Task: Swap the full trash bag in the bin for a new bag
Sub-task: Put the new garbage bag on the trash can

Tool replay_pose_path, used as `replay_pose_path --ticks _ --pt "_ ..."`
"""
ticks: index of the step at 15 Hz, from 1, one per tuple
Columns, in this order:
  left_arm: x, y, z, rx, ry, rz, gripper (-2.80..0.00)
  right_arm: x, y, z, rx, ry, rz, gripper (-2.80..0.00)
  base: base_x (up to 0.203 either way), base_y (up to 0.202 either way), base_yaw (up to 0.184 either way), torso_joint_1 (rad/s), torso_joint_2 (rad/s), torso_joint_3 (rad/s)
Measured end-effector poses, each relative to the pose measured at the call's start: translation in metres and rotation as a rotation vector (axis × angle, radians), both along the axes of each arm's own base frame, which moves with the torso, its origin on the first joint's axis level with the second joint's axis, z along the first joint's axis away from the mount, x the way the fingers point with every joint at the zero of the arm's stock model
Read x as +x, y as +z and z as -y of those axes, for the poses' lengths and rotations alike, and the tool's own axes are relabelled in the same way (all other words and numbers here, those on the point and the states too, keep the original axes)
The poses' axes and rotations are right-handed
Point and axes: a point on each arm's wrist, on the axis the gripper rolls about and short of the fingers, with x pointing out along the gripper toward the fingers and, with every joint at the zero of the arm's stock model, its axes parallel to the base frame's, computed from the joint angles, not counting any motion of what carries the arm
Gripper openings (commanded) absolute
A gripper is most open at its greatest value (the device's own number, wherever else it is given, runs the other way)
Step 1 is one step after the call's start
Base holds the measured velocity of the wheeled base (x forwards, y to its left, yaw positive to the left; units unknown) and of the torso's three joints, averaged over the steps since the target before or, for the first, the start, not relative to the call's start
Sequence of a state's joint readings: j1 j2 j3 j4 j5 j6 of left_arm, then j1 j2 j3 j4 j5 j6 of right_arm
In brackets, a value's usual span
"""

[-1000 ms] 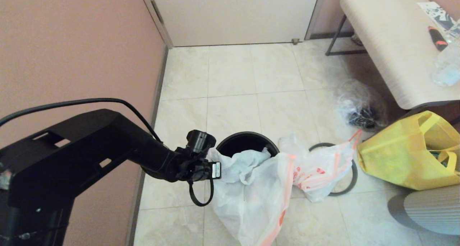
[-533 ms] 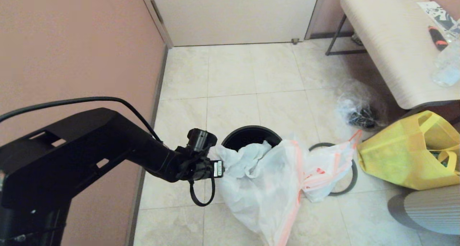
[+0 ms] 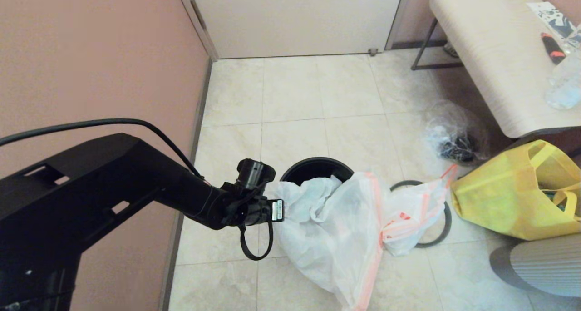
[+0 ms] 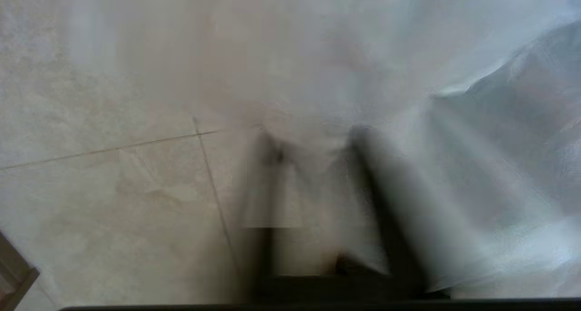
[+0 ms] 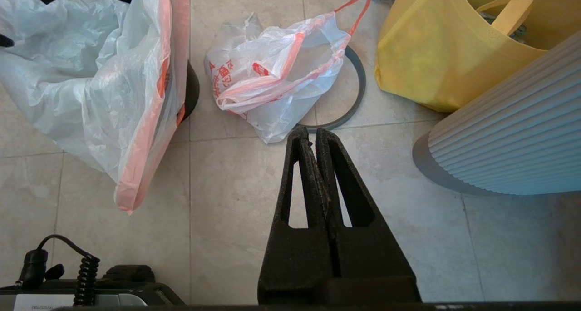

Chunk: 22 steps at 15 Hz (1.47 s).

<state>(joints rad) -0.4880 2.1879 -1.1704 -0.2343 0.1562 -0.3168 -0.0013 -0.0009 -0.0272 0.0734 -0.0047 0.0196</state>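
Note:
The black bin stands on the floor tiles with the new bag draped over its near rim and hanging down its front, orange-red hem band to the right. My left gripper is at the bag's left edge beside the bin, and the white film lies over it. The full trash bag with red print lies right of the bin on the grey ring. My right gripper hovers shut and empty over the floor just short of the full trash bag.
A yellow tote sits right of the ring, with a clear bag of dark items behind it under a bench. A ribbed white base stands at the near right. A pink wall runs close along the left.
The left gripper has shifted a little right and up with the new bag. The bag has spread rightwards, and its hem band now overlaps the full trash bag's left side.

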Motion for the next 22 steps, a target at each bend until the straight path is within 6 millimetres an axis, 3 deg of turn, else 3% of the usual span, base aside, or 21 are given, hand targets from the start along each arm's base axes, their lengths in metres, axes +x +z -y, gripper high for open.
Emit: replay_pose_path --ticks 11,18,22 --pt "-0.003 0.004 -0.001 -0.011 0.009 0.002 -2.80 0.000 0.000 0.000 0.000 0.000 0.000 -2.80 0.000 0.000 0.000 0.000 0.00 0.000" --pt "-0.026 0.024 -0.003 -0.027 0.009 -0.015 -2.80 0.000 0.000 0.000 0.000 0.000 0.000 -2.80 0.000 0.000 0.000 0.000 0.00 0.000" --pt "-0.044 0.048 0.024 -0.075 -0.067 0.039 -2.80 0.000 0.000 0.000 0.000 0.000 0.000 -2.80 0.000 0.000 0.000 0.000 0.00 0.000"
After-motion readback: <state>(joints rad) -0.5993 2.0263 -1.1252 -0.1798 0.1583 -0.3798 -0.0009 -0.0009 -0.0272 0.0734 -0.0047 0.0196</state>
